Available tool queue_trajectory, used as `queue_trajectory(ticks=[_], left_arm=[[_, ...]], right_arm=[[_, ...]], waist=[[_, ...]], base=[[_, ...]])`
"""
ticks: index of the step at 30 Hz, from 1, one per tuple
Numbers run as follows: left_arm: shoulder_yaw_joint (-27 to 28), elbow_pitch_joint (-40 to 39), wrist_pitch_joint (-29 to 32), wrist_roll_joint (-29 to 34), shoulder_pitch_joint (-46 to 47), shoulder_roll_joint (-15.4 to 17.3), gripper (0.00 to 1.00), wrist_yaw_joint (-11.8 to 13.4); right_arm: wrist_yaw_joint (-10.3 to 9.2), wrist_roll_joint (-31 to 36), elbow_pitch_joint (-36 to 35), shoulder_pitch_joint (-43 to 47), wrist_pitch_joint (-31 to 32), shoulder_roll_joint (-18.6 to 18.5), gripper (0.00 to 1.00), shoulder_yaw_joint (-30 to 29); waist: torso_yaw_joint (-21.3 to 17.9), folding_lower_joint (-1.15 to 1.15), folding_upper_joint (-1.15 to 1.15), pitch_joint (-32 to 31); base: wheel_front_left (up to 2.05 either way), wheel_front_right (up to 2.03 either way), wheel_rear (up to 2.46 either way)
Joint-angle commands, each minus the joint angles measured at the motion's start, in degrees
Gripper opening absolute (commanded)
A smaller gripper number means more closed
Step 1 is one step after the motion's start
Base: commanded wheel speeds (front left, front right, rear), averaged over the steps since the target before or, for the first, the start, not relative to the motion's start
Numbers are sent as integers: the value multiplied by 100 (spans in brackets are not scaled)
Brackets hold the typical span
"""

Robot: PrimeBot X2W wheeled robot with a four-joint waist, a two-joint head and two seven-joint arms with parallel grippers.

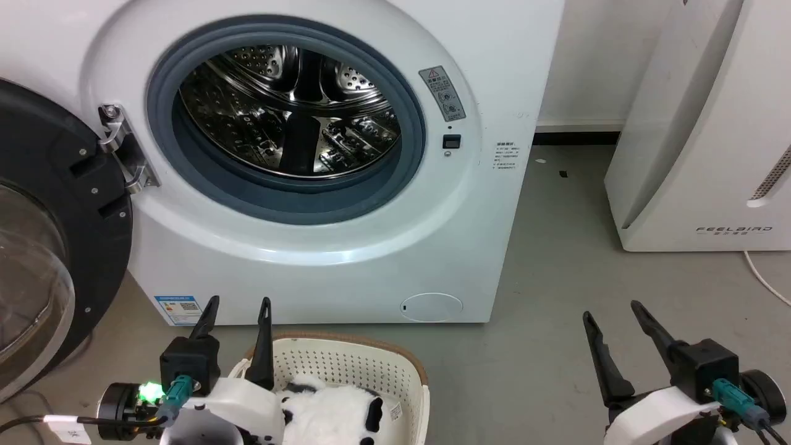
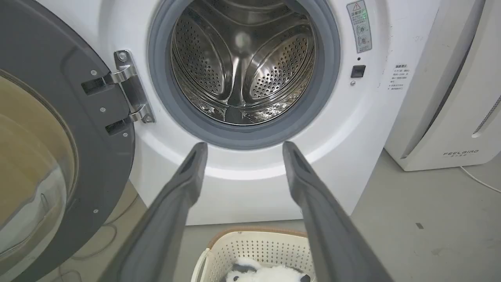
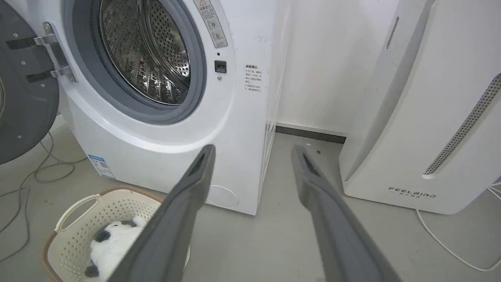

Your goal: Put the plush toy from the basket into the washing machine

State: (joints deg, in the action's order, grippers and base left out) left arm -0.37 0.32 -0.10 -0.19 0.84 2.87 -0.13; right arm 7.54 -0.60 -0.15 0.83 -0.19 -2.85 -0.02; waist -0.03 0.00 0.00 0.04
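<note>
Where the head view looks down, the washing machine [image 1: 321, 247] stands w/ door [image 1: 93, 185] swung open, grey rubber gasket [image 1: 284, 204] ringing a shiny perforated steel drum [image 1: 290, 111]; warning sticker [image 1: 442, 93] w/ red triangle right of the porthole, text too small to read. White appliance [image 1: 692, 154] at right reads FEELBIRD. Fluffy black-and-white plush toy [image 1: 334, 414] lies in the cream perforated basket [image 1: 346, 364], brown rim, on the floor [image 1: 544, 371] before the washer. The left end effector [image 1: 240, 301] is by the basket's left rim, the right end effector [image 1: 611, 309] over floor. Left wrist view: long dark fingers [image 2: 172, 203] spread wide, empty. Right wrist view: likewise wide, empty; toy in basket lower left
</note>
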Motion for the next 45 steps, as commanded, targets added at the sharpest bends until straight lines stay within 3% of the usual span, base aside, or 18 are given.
queue_trajectory(ticks=[1, 21, 45], left_arm=[[-15, 14, -59, -50, -14, 0, 100, 22], [-217, 345, -322, -269, 52, 0, 100, 57], [-513, 1863, -622, -531, 928, 131, 100, -47]], right_arm=[[0, -51, 1, 18, -56, 0, 100, -25], [-1, -214, -81, 5, -318, -1, 100, -123], [-2, -349, -250, -198, -628, -1, 100, -46]], waist=[[-1, 0, 0, 3], [-75, 0, 0, 241], [-318, 0, 0, 1182]], base=[[0, 0, 0], [0, 0, 0], [0, 0, 0]])
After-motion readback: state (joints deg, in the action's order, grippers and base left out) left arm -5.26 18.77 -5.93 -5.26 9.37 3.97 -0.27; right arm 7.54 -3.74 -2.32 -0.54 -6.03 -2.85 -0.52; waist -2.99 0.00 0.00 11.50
